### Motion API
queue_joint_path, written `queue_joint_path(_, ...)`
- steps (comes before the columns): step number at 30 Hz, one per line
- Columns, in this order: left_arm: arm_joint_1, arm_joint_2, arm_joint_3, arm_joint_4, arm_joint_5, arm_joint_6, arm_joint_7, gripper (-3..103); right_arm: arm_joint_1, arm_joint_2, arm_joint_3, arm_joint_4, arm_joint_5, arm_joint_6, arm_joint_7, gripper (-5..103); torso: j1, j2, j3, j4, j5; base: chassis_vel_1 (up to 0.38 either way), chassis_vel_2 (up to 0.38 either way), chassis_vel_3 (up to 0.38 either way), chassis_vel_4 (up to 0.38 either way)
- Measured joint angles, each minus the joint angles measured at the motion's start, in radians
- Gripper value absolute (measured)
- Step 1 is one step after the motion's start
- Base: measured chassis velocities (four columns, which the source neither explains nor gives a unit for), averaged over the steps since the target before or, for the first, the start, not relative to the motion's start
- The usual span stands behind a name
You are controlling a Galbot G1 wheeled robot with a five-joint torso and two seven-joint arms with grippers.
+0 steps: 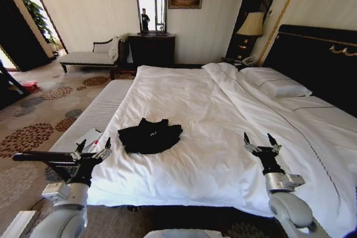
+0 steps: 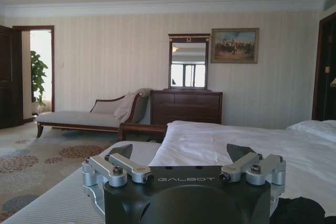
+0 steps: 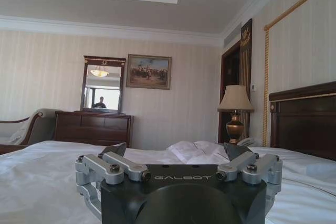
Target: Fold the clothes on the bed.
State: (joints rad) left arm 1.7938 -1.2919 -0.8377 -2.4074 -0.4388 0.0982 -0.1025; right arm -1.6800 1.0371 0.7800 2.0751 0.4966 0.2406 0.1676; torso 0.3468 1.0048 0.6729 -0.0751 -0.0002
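The clothes, a black T-shirt, lie crumpled on the white sheet near the foot of the bed; a dark corner of them shows in the left wrist view. My left gripper is held level and open at the bed's near left corner, left of the shirt. My right gripper stands open above the sheet, well to the right of the shirt. Both pairs of fingers are spread with nothing between them, seen also for the left gripper and the right gripper in the wrist views.
A pale chaise bench and a dark dresser with a mirror stand at the far wall. Pillows lie by the dark headboard. A lamp sits on the nightstand. Patterned carpet spreads to the left.
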Motion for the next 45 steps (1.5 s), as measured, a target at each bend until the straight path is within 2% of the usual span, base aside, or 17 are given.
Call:
queue_joint_path(13, -0.005, 0.001, 0.001, 0.005, 0.000, 0.000, 0.000, 100, 0.007, 0.003, -0.012, 0.002, 0.000, 0.031, -0.027, 100, 0.000, 0.000, 0.000, -0.0002, 0.0001, -0.009, 0.023, 0.012, -0.019)
queue_joint_path(35, -0.024, 0.006, -0.002, 0.024, -0.002, 0.007, -0.002, 100, 0.039, 0.002, -0.051, -0.019, -0.006, 0.043, -0.053, 100, 0.000, 0.000, 0.000, -0.0003, 0.0000, 0.000, 0.000, 0.000, 0.000)
queue_joint_path(40, -0.052, 0.024, -0.019, 0.038, -0.030, 0.032, -0.019, 100, 0.096, -0.045, -0.096, -0.024, 0.046, 0.013, -0.059, 100, 0.000, 0.000, 0.000, -0.0001, 0.0000, 0.000, 0.000, 0.000, 0.000)
queue_joint_path(42, -0.064, 0.040, -0.031, 0.042, -0.060, 0.050, -0.034, 100, 0.143, -0.081, -0.131, -0.031, 0.097, -0.030, -0.074, 100, 0.000, 0.000, 0.000, -0.0003, 0.0001, 0.000, 0.000, 0.000, 0.000)
queue_joint_path(44, -0.070, 0.060, -0.047, 0.047, -0.090, 0.067, -0.047, 100, 0.219, -0.135, -0.209, -0.032, 0.252, -0.104, -0.056, 100, 0.000, 0.000, 0.000, 0.0000, 0.0001, 0.000, 0.000, 0.000, 0.000)
queue_joint_path(45, -0.070, 0.060, -0.047, 0.047, -0.090, 0.067, -0.047, 100, 0.219, -0.135, -0.209, -0.032, 0.252, -0.104, -0.056, 100, 0.000, 0.000, 0.000, 0.0000, 0.0001, 0.000, 0.000, 0.000, 0.000)
